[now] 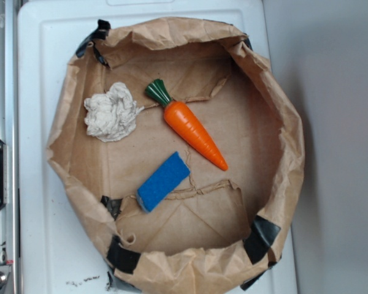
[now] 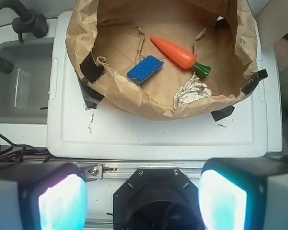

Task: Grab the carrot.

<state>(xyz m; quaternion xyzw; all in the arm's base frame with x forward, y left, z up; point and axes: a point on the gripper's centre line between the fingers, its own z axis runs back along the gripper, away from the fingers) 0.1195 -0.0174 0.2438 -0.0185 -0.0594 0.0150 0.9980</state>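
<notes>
The carrot (image 1: 193,130) (image 2: 175,53) is glossy orange with a dark green stem. It lies flat inside a brown paper basin (image 1: 281,110) (image 2: 81,38), its tip pointing to the lower right in the exterior view. My gripper (image 2: 143,200) is open, with its two pale pads (image 2: 60,201) wide apart and nothing between them. It hangs well short of the basin, above the black robot base (image 2: 156,196). The gripper does not show in the exterior view.
A blue sponge (image 1: 163,181) (image 2: 145,69) lies beside the carrot's tip. A crumpled white cloth (image 1: 113,113) (image 2: 191,92) sits by its stem. The basin rests on a white board (image 2: 153,134). A grey sink (image 2: 19,81) with a black tap is at the left.
</notes>
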